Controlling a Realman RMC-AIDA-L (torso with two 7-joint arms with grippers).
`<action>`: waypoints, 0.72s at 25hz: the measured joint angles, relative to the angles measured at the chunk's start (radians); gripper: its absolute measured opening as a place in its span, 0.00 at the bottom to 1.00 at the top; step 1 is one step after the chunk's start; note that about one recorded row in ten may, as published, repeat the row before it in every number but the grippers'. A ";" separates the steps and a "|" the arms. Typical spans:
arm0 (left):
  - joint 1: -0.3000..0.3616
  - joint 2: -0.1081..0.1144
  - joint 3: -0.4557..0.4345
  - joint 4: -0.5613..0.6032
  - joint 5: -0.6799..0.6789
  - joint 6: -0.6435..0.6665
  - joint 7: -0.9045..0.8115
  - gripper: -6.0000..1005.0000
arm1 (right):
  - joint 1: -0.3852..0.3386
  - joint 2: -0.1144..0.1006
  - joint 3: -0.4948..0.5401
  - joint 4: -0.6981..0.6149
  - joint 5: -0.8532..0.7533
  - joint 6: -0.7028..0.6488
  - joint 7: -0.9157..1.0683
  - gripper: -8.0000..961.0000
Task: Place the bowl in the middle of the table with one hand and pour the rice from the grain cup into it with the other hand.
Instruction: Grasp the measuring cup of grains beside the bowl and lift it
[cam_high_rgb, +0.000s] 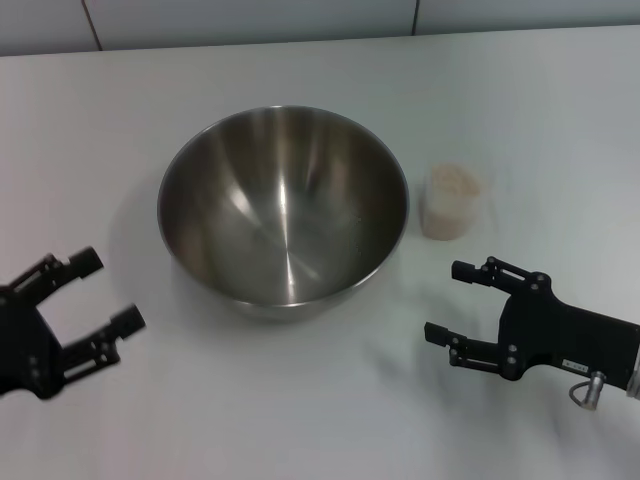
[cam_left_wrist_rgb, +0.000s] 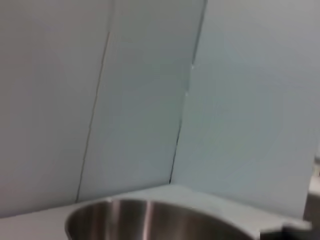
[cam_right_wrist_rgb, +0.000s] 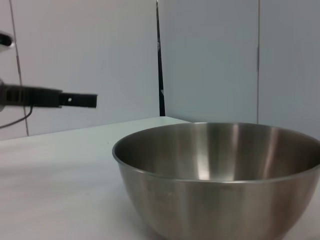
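The large steel bowl (cam_high_rgb: 283, 205) stands upright and empty on the white table (cam_high_rgb: 300, 410), near its middle. It also shows in the left wrist view (cam_left_wrist_rgb: 150, 222) and the right wrist view (cam_right_wrist_rgb: 225, 180). The small clear grain cup (cam_high_rgb: 450, 201) stands just right of the bowl, filled with pale rice (cam_high_rgb: 453, 181). My left gripper (cam_high_rgb: 100, 292) is open and empty, left of the bowl and apart from it. My right gripper (cam_high_rgb: 450, 302) is open and empty, in front of the cup and apart from it.
A grey panelled wall (cam_high_rgb: 300, 18) runs along the table's far edge. In the right wrist view the other arm's dark finger (cam_right_wrist_rgb: 65, 99) shows beyond the bowl.
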 joint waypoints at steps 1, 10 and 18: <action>0.003 -0.001 -0.001 -0.011 0.008 -0.002 0.036 0.87 | -0.001 0.000 0.000 0.000 0.000 0.000 0.000 0.85; 0.040 -0.023 -0.008 -0.106 0.047 -0.084 0.389 0.87 | -0.004 0.000 0.001 0.000 0.000 0.000 0.001 0.85; 0.045 -0.022 -0.008 -0.107 0.047 -0.087 0.419 0.87 | -0.006 0.001 0.015 0.009 0.000 0.000 0.001 0.85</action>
